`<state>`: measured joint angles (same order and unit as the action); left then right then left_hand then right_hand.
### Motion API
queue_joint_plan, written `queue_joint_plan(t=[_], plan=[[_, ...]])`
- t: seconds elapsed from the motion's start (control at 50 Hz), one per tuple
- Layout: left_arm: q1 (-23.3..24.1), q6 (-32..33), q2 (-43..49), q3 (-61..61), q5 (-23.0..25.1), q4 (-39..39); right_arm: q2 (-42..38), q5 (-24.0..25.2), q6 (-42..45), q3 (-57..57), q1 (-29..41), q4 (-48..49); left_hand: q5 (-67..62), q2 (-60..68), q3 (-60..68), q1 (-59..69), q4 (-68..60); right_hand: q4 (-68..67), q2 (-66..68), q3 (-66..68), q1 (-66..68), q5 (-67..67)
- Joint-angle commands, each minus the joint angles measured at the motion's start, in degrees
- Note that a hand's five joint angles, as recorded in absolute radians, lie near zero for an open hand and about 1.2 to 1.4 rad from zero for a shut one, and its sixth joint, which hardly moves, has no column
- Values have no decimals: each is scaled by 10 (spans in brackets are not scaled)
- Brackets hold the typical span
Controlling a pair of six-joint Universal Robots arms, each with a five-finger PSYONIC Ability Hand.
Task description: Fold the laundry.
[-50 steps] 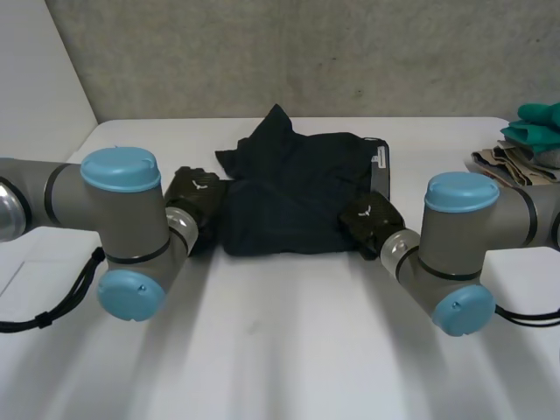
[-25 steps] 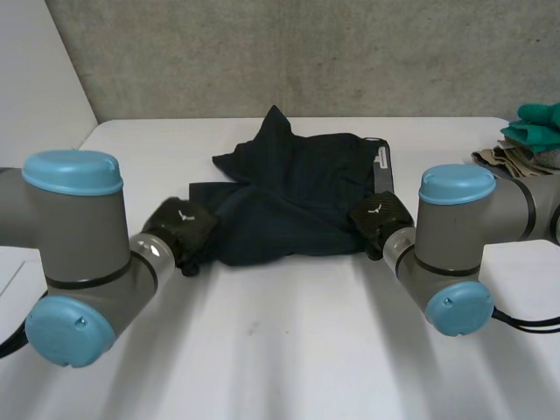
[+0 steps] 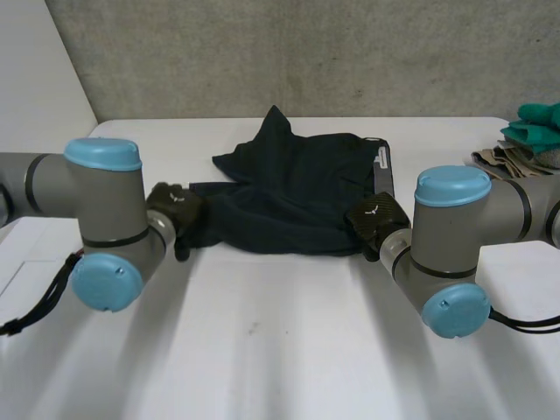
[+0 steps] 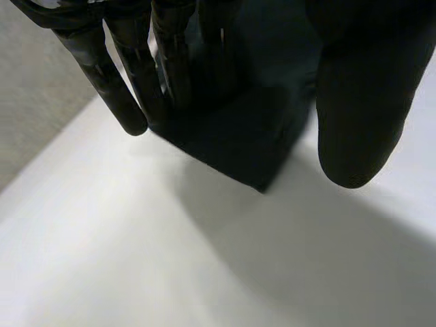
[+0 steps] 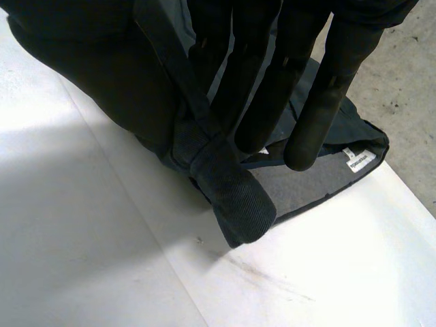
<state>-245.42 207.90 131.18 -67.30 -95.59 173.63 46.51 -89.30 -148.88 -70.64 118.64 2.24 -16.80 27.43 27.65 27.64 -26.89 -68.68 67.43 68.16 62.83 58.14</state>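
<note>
Loosely rumpled, the dark navy garment [image 3: 293, 192] lies soft and matte on the far middle of the smooth white table [image 3: 280, 350], with one peak raised at its back. The left hand [image 3: 171, 208] pinches its near left corner between fingers and thumb. The right hand [image 3: 374, 219] pinches the finely ribbed near right corner. A heap of green and beige clothes [image 3: 525, 144] sits at the table's far right edge.

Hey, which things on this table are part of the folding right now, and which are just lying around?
In the job:
dark garment, pinched at its near left corner by the left hand and at its near right corner by the right hand.

Just lying about:
pile of green and beige clothes at the table's far right edge, touched by neither hand.
</note>
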Motion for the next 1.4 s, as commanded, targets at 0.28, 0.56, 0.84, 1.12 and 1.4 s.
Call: queue_joint_plan(t=[0.28,0.56,0.84,1.12,1.4], plan=[[12,87,113,133,-4,15,4,-6,-1,2,-7,0,-391,384,382,382,-390,-113,126,118,172,119],[21,69,-58,-13,11,-29,58,18,79,39,-12,-159,-532,526,524,524,-531,-113,126,118,172,119],[64,133,-196,-159,102,-315,107,134,277,18,-53,-540,-532,526,524,524,-531,-113,126,118,172,119],[108,167,-151,-77,98,-373,111,180,343,14,-132,-618,-532,526,524,524,-531,-113,126,118,172,119],[79,159,103,381,-26,-73,78,70,54,69,-112,-207,-532,526,524,524,-531,-113,126,118,172,119]])
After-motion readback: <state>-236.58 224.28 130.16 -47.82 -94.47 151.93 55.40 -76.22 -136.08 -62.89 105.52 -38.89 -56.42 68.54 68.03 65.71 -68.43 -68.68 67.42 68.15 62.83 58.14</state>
